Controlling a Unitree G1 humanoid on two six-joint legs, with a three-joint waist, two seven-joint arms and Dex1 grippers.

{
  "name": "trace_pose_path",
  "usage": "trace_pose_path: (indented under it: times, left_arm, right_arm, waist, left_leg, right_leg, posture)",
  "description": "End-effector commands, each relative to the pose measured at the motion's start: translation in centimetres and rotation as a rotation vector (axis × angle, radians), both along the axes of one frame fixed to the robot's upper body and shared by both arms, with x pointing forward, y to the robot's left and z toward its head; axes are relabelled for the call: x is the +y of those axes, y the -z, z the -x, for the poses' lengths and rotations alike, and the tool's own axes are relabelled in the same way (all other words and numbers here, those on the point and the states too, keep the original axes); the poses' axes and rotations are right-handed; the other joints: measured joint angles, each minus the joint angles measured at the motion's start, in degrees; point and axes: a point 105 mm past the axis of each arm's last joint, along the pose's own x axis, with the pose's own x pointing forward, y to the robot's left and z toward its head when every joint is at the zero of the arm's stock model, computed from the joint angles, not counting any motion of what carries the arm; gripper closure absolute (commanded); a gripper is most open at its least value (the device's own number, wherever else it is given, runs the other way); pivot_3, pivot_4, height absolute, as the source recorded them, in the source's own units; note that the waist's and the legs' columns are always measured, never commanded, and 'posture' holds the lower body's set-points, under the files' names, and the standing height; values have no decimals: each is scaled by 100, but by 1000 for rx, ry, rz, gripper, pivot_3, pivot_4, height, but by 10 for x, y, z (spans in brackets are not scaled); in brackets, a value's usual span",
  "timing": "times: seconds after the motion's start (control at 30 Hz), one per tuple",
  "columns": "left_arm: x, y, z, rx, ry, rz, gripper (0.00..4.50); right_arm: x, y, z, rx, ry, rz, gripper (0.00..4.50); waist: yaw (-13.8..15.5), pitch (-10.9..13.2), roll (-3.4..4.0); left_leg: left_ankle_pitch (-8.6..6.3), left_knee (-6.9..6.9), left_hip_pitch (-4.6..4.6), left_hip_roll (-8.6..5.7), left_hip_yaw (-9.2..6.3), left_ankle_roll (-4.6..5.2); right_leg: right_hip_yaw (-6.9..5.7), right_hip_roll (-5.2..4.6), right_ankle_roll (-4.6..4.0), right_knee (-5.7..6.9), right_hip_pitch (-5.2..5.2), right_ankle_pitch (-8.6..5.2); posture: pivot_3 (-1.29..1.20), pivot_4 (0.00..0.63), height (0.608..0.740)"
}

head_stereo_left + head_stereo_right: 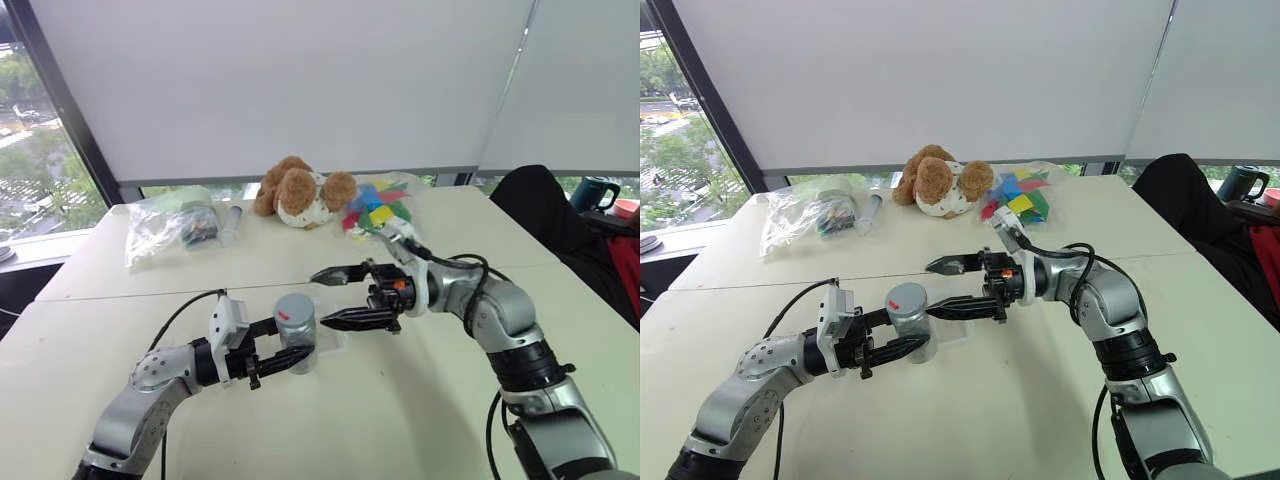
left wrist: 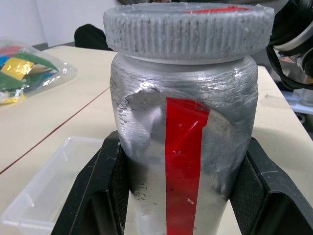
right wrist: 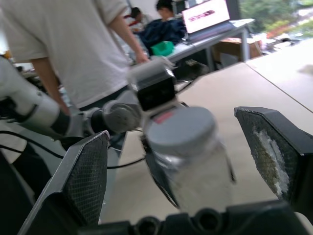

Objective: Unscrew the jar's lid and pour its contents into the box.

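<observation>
My left gripper [image 1: 285, 355] is shut on the silver-grey jar [image 1: 297, 340], holding it upright just above the table. Its black fingers [image 2: 93, 196] clamp the jar's body [image 2: 186, 147] on either side of the red stripe. The ribbed lid [image 2: 188, 29], with a red mark on top [image 1: 295, 312], sits on the jar. My right gripper [image 1: 320, 297] is open at lid height on the jar's right, its fingers spread wide and facing the lid [image 3: 181, 129] without touching it. The clear box [image 1: 332, 347] lies on the table right behind the jar. The contents are hidden inside the jar.
At the table's far side lie a brown teddy bear [image 1: 300, 192], a bag of coloured pieces [image 1: 378, 208], a clear syringe-like tube [image 1: 232, 222] and another plastic bag [image 1: 165, 225]. A dark garment [image 1: 545, 215] sits at the right edge. A person [image 3: 73, 44] stands off to my left.
</observation>
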Motion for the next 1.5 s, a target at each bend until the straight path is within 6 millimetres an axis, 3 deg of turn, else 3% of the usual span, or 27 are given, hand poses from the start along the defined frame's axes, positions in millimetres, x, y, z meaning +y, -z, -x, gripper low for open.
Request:
trace_pose_path:
  times: [0.03,0.2,0.47,0.57,0.67,0.87,0.97,1.13,1.27,1.33,1.5]
  left_arm:
    - [-1,-11,3,-51,19,9,2453]
    - [-2,-12,4,-51,24,9,2453]
    - [-3,-13,4,-52,23,9,2453]
    - [-3,-14,5,-52,22,9,2453]
    - [-4,-14,4,-52,21,9,2453]
    - [-3,-14,4,-53,19,8,2453]
    - [-3,-14,4,-52,17,7,2453]
    - [-2,-14,5,-48,20,6,2453]
    - [-2,-16,4,-50,24,7,2453]
    - [0,-18,3,-53,20,11,2453]
    - [9,-19,0,-54,-7,9,2453]
  right_arm:
    - [18,-12,10,-64,-36,3,29]
    - [39,-12,5,-92,5,49,29]
    - [42,-2,-2,-103,20,66,29]
    - [41,2,-1,-102,13,81,883]
    - [41,4,-3,-108,17,93,2252]
    - [38,-1,0,-106,-14,63,2231]
    - [33,-24,9,24,-72,-94,2231]
    - [13,-54,22,240,-153,-289,2231]
    - [-14,-57,0,56,126,-382,2231]
    - [-40,-40,-14,-56,315,-328,2231]
    - [-125,43,-30,-217,641,-53,2231]
  waist:
    - [3,0,0]
    - [-2,0,0]
    - [3,-1,-1]
    - [0,-1,-1]
    - [-1,-1,-1]
    - [2,-1,-1]
    - [2,-1,-1]
    - [9,-1,1]
    - [18,-1,1]
    - [33,-2,-1]
    - [41,-3,-4]
  left_leg:
    - [0,1,0,0,1,0]
    - [0,0,0,0,-1,0]
    - [0,2,0,-2,-1,0]
    - [0,1,0,-2,-1,0]
    - [0,1,0,-2,-1,0]
    - [0,1,0,-2,-1,0]
    - [0,1,0,-2,-1,0]
    - [0,0,0,0,-16,0]
    - [0,0,0,-2,-7,0]
    - [0,0,0,-3,1,0]
    - [0,3,-1,-7,10,0]
  right_leg:
    - [0,0,0,0,0,0]
    - [0,0,0,3,-2,0]
    - [0,-1,0,2,0,0]
    - [0,-1,0,2,-1,0]
    - [0,-1,0,3,-1,0]
    - [0,-1,0,3,-1,0]
    - [0,-1,0,3,-1,0]
    - [5,-3,-1,3,-1,1]
    - [3,-2,-1,2,0,0]
    - [2,-2,0,1,2,0]
    - [3,-3,3,-14,12,0]
  posture:
    - [0,150,740]
    - [0,150,740]
    - [0,150,740]
    - [0,150,740]
    - [0,150,740]
    - [0,150,740]
    - [0,150,740]
    - [0,150,740]
    - [0,150,740]
    - [0,150,740]
    - [0,150,740]
